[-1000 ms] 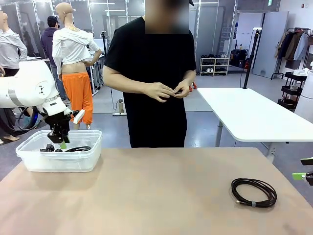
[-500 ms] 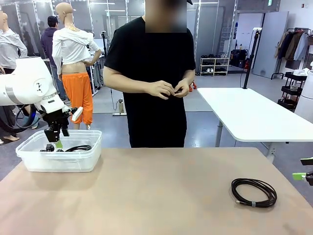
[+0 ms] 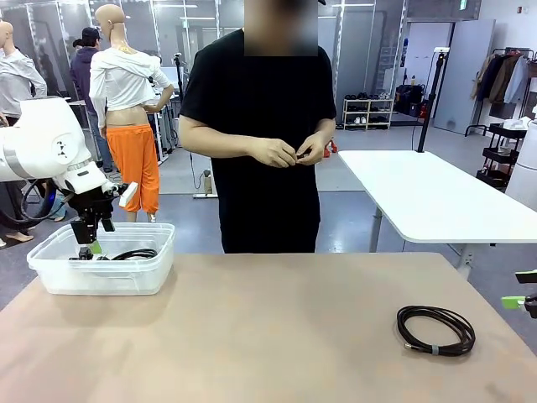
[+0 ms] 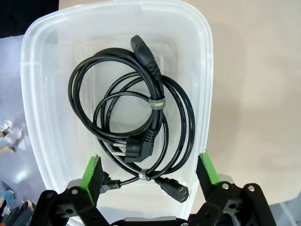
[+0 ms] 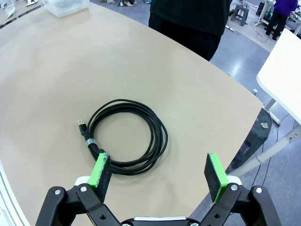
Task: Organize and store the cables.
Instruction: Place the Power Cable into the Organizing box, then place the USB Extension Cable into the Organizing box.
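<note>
The table spans the lower half of the front view. The person stands behind it at top centre, both hands together at the waist on something too small to make out.

The clear bin sits at the table's left edge. The left claw hangs just above its rim; a second ago it was down inside the bin with its fingers closer together. It has since risen and spread wide, and it holds nothing. In the left wrist view the left claw has its green pads standing well apart over the bin. The black power cords lie coiled on the floor of the bin, clear of both pads. That looks like a finished drop: these cords are stored, and the left arm is free.

The right claw waits at the right edge of the front view, also wide and empty. Its own view shows the right claw poised above the last coil, not touching it. That coil lies on the table at lower right, well apart from the bin, so it is probably the next pickup.
</note>
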`<state>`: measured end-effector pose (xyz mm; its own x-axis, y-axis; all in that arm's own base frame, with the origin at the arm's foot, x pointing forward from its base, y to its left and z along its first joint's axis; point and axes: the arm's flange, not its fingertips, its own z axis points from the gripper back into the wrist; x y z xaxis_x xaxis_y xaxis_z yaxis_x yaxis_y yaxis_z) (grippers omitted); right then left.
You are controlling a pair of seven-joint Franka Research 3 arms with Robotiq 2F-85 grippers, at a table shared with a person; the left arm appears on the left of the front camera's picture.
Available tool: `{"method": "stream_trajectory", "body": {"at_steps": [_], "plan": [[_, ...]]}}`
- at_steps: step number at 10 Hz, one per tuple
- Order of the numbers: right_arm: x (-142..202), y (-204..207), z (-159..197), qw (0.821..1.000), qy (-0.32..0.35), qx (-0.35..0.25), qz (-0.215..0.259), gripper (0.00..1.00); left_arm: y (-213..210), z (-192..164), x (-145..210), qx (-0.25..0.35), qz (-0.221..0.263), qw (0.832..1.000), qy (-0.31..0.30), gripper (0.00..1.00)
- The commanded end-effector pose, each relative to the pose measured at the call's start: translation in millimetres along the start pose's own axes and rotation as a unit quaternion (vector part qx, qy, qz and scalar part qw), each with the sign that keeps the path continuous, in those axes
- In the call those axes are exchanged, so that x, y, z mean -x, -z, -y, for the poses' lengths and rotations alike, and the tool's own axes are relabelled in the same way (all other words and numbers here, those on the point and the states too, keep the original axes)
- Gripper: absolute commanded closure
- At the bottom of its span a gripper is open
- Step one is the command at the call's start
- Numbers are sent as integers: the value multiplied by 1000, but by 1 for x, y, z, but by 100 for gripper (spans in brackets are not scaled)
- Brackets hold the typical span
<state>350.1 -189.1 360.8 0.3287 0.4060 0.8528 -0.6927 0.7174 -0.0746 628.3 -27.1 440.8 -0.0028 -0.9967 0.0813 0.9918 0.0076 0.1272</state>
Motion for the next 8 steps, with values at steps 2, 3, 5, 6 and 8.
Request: {"method": "stream_trajectory", "body": {"at_steps": [2, 3, 5, 6, 8], "plan": [[0, -1, -1, 1000, -4, 2, -2, 0, 0, 0, 0, 0, 0, 1000, 0, 0], [0, -1, -1, 1000, -4, 2, -2, 0, 0, 0, 0, 0, 0, 1000, 0, 0], [0, -1, -1, 1000, -4, 2, -2, 0, 0, 0, 0, 0, 0, 1000, 0, 0], [0, -1, -1, 1000, -4, 2, -2, 0, 0, 0, 0, 0, 0, 1000, 0, 0], [0, -1, -1, 1000, -4, 2, -2, 0, 0, 0, 0, 0, 0, 1000, 0, 0]]}}
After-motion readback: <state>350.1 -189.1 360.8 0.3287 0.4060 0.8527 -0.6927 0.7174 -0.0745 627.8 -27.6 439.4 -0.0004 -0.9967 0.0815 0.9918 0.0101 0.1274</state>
